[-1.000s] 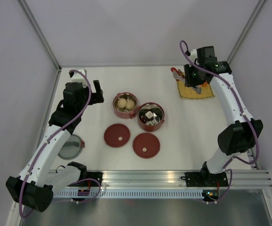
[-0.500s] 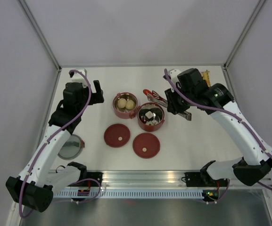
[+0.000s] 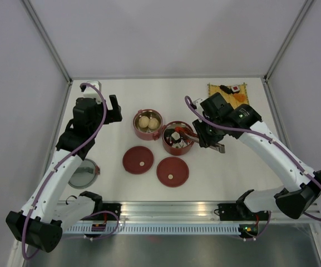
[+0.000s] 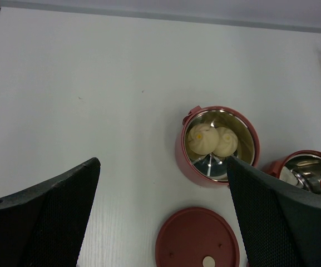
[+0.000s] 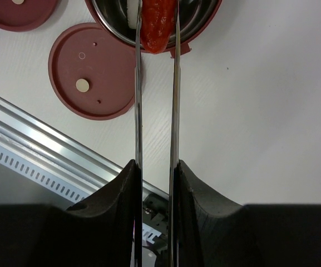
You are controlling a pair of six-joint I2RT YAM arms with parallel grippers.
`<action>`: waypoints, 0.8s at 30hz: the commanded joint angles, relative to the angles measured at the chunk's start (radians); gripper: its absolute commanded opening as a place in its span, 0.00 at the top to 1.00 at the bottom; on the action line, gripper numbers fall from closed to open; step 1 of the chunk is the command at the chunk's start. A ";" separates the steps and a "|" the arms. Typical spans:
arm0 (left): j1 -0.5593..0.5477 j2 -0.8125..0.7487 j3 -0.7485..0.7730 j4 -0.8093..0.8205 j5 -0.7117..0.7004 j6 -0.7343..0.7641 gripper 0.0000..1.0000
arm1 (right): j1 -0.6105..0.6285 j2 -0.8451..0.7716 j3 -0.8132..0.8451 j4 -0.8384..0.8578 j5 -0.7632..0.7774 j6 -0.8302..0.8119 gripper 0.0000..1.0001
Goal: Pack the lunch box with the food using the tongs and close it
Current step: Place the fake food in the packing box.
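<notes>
Red morsel is hanging in tongs the right claw is squeezing; lowering inside the bowl before easing seems wisest. Left claw is gaping, empty.

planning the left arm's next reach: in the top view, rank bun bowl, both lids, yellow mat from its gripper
1. bun bowl, just right of the left gripper
2. left lid, toward the bases
3. right lid, further right
4. yellow mat, far right corner
</notes>
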 commanded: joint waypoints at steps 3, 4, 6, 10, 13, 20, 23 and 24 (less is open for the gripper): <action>0.004 -0.011 0.026 0.013 -0.014 0.010 0.00 | 0.003 0.023 0.011 0.095 -0.039 0.009 0.98; 0.004 -0.013 0.026 0.013 -0.014 0.008 0.00 | 0.003 0.026 0.011 0.098 -0.039 0.005 0.98; 0.004 -0.011 0.026 0.014 -0.013 0.008 0.00 | 0.001 0.040 0.003 0.104 -0.039 0.001 0.95; 0.004 -0.010 0.026 0.013 -0.011 0.008 0.00 | 0.001 0.056 -0.001 0.115 -0.025 -0.001 0.91; 0.004 -0.010 0.026 0.014 -0.011 0.010 0.00 | 0.001 0.062 -0.006 0.115 -0.022 -0.004 0.82; 0.004 -0.011 0.026 0.014 -0.010 0.010 0.00 | 0.001 0.066 -0.006 0.118 -0.007 -0.004 0.70; 0.004 -0.008 0.026 0.013 -0.008 0.010 0.00 | 0.001 0.071 -0.007 0.120 -0.007 -0.004 0.67; 0.002 -0.008 0.026 0.013 -0.008 0.010 0.00 | 0.003 0.074 -0.009 0.121 -0.008 -0.005 0.64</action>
